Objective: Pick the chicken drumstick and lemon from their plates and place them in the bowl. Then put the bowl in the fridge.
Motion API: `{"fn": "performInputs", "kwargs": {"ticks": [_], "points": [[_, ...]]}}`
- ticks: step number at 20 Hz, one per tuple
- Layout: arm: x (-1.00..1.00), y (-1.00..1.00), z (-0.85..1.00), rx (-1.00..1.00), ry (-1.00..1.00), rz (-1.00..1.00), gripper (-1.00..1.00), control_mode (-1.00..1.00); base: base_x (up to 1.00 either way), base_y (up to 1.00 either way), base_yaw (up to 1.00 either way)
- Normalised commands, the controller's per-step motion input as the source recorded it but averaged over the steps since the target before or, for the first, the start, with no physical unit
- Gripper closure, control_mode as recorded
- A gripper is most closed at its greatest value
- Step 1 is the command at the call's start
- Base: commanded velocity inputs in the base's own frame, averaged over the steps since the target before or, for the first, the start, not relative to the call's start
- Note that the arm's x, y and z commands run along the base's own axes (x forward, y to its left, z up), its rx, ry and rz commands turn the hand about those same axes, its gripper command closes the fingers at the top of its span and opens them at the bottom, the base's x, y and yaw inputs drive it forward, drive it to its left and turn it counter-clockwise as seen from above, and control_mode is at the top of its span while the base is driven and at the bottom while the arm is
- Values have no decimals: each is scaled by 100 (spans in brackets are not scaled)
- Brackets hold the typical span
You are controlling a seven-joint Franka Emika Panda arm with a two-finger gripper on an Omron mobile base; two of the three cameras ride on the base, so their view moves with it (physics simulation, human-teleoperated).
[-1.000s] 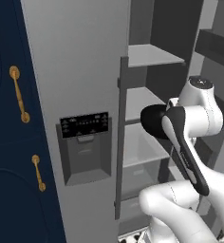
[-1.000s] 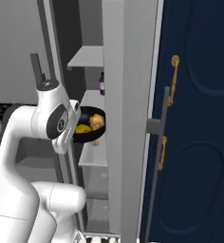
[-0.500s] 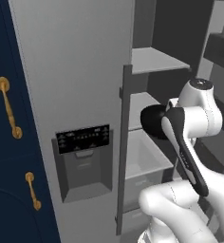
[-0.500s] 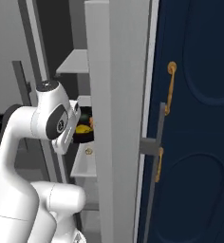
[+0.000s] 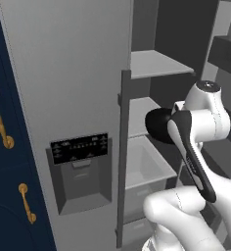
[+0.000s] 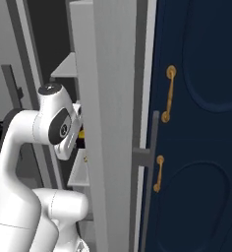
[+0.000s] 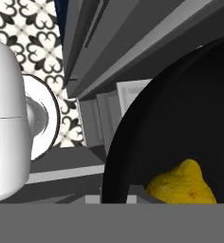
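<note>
Open fridge; glossy black bowl cradling lemon.

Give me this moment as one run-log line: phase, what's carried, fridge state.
phase: carrying bowl into fridge | contents seen: lemon in bowl | fridge door: open | arm at shelves | grip: cannot tell

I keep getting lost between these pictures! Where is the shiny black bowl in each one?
Left base view: the glossy round black bowl seems to be the dark rounded shape right of centre, in front of the white arm.
Right base view: a dark sliver left of centre, between arm and fridge.
Hand view: big black curve at right, yellow lemon inside.
Shared landmark: the tall grey fridge.
</note>
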Motion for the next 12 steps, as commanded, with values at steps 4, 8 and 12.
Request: {"fn": "performInputs", "kwargs": {"ticks": [4,8,12], "points": [[0,0,0,0,0,0,100,100,37,24,3],[0,0,0,0,0,0,100,100,30,23,4],[0,0,0,0,0,0,100,100,29,26,3]]}}
